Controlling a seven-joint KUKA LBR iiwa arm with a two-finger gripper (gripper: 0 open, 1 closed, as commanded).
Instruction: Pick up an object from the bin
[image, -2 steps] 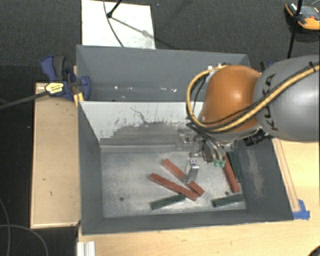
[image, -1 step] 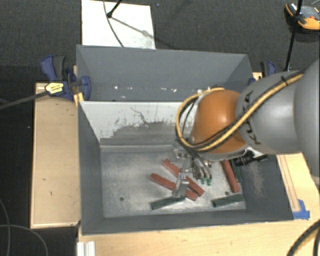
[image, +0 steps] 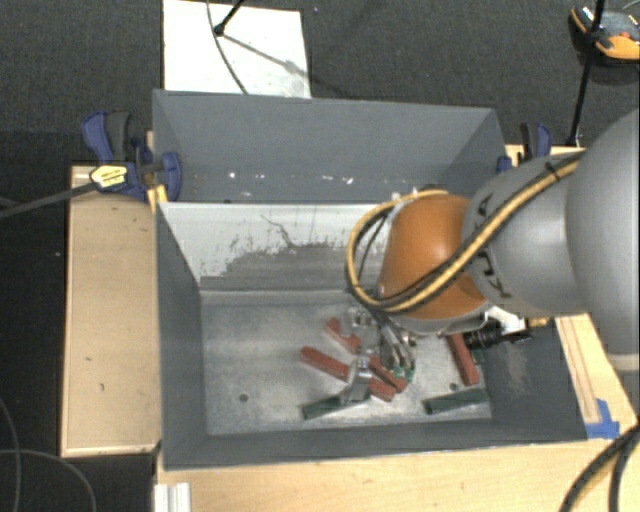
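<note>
Closest to the camera, along the front wall of the bin (image: 180, 340), two dark green bars lie flat on the floor. The left green bar (image: 322, 408) is at about 7 o'clock from the gripper (image: 372, 378), and its right end runs in under the gripper's tip. The right green bar (image: 455, 404) is at about 4 o'clock, apart from it.

The gripper is down at floor level, a little right of the bin's middle. Whether it is open or closed cannot be told, and nothing can be made out in its grasp. A short red-brown block (image: 384, 388) lies directly at the tip, on its 5 o'clock side; whether the two touch cannot be told. A small green piece (image: 403, 377) sits just beside that block, at 3 o'clock from the tip.

A step further back, a long red-brown block (image: 323, 361) lies slanted at 10 o'clock from the gripper, near it but separate. Behind that one, a second slanted red-brown block (image: 341, 335) is at 11 o'clock, its far end close to the gripper's body. Off at 2 o'clock, a narrow red-brown block (image: 466, 362) lies along the right side of the floor, its upper end hidden under the arm.

Above all this hangs the wrist's orange cover (image: 430, 255), looped with yellow and black cables (image: 372, 296). At 12 o'clock rises the bin's scratched back wall.
</note>
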